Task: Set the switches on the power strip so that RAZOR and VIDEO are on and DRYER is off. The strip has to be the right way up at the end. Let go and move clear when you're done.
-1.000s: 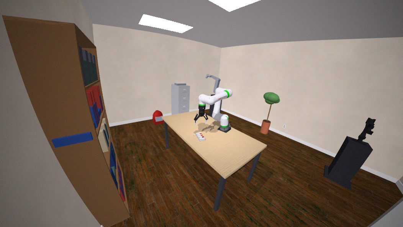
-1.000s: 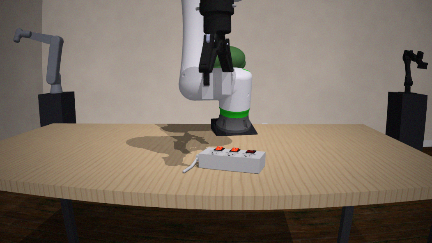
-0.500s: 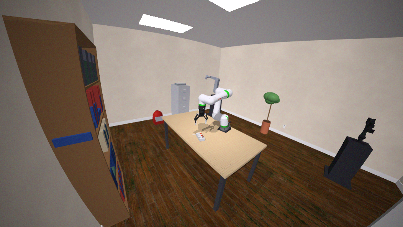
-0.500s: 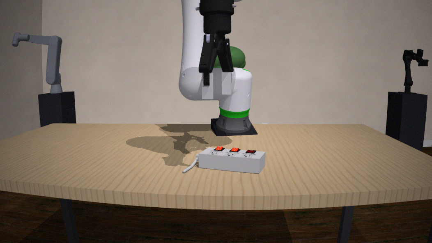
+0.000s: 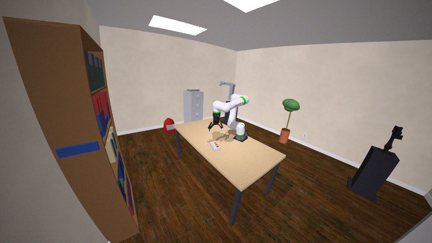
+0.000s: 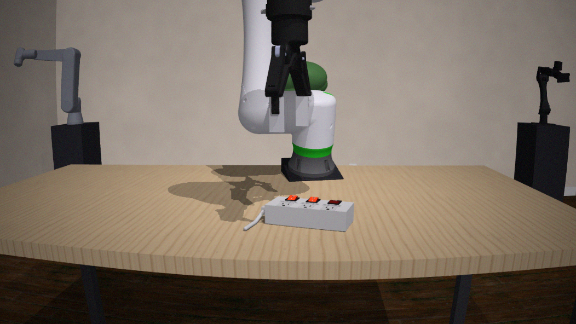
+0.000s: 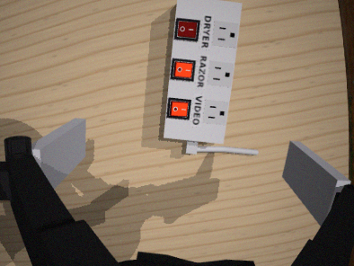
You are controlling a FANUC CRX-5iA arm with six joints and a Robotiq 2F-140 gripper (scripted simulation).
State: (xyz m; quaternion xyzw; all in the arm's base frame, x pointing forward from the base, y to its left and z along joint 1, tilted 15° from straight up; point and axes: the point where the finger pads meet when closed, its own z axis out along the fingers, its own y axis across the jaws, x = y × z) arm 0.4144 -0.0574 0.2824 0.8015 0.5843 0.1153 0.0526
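Note:
A white power strip [image 7: 201,70] lies on the wooden table with its switches facing up; it also shows in the exterior view [image 6: 307,211] and the top view [image 5: 215,146]. Its DRYER switch [image 7: 185,29] is dark red. Its RAZOR switch [image 7: 181,70] and VIDEO switch [image 7: 178,110] glow bright orange-red. A short white cord stub [image 7: 221,150] sticks out past the VIDEO end. My gripper [image 7: 187,148] hangs well above the table, behind the strip, open and empty; it also shows in the exterior view [image 6: 286,96].
The robot base [image 6: 312,161] stands on the table behind the strip. The table's edge shows at the right of the wrist view [image 7: 342,46]. A bookshelf [image 5: 75,120], a filing cabinet [image 5: 193,104] and a potted plant [image 5: 288,120] stand away from the table.

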